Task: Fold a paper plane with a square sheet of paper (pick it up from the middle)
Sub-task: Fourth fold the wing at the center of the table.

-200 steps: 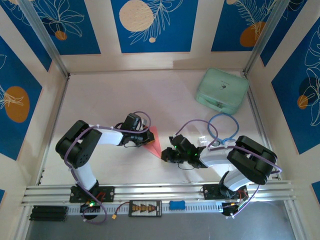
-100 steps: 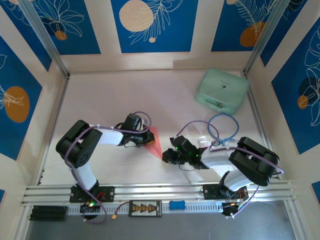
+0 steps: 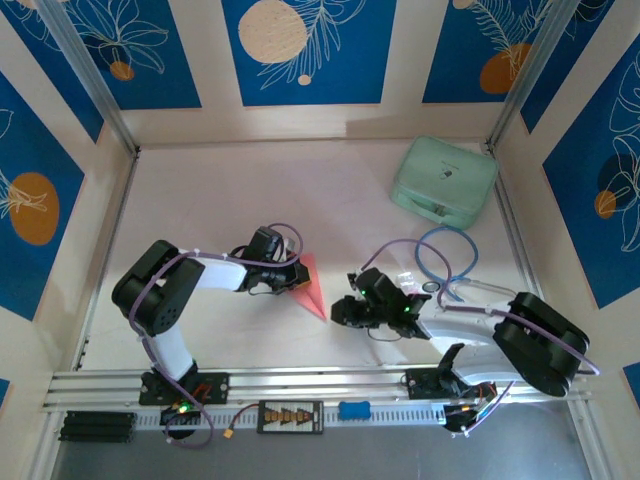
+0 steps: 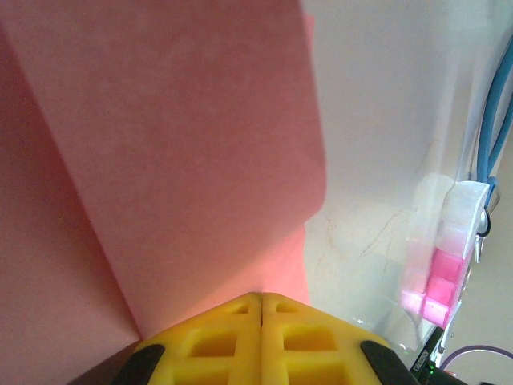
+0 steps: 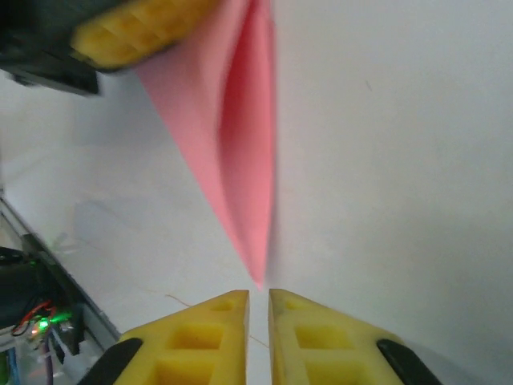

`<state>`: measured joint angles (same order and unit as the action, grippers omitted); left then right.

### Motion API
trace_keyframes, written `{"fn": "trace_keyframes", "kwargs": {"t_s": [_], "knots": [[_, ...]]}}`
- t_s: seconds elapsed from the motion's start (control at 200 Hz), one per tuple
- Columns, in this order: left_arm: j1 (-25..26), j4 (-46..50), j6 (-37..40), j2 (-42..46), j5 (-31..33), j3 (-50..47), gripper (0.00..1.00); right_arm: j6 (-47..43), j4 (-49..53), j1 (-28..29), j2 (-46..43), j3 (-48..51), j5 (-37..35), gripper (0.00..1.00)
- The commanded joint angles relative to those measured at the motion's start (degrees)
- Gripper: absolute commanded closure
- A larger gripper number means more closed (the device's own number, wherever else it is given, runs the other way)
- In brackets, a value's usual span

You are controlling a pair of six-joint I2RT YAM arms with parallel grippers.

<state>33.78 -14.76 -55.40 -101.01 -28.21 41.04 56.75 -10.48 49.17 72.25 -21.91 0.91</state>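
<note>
Count: two arms; left gripper (image 3: pixel 292 280) and right gripper (image 3: pixel 338 312); one paper plane (image 3: pixel 308 283); one blue cable loop (image 3: pixel 447 256); one mint-green case (image 3: pixel 443 180).
Left gripper: yellow pads (image 4: pixel 216 341) pressed flat together, clamped on the plane's wide end.
Paper plane: salmon-pink, matte, folded to a long narrow triangle. Its layers gape slightly along the centre. It sits mid-table (image 3: pixel 200 200) between the grippers, with its point toward the right one.
Right gripper: pads all but together, a thin slit between them with nothing in it. The plane's tip is just ahead, not touching.
Mint-green case: rounded, far right corner, well apart from the paper.
</note>
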Motion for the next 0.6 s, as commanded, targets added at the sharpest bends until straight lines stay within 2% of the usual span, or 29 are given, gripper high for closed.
{"fn": "trace_keyframes", "kwargs": {"t_s": [0.0, 0.14, 0.33, 0.595], "knots": [[0.1, 1.8, 0.8, -1.2, 2.0, -0.9, 1.0, -3.4, 0.9, -1.8, 1.2, -4.7, 5.3, 0.9], [0.1, 1.8, 0.9, -1.3, 2.1, -0.8, 1.0, -4.2, -2.0, -1.8, 9.2, -9.6, 7.8, 0.94], [0.1, 1.7, 0.8, -1.5, 1.8, -0.8, 1.0, -3.9, -4.4, -1.3, 17.6, -14.6, 8.6, 0.95], [0.1, 1.9, 0.9, -1.4, 1.8, -0.7, 1.0, -5.1, 1.2, -0.2, 22.2, -18.9, 5.9, 0.96]]}}
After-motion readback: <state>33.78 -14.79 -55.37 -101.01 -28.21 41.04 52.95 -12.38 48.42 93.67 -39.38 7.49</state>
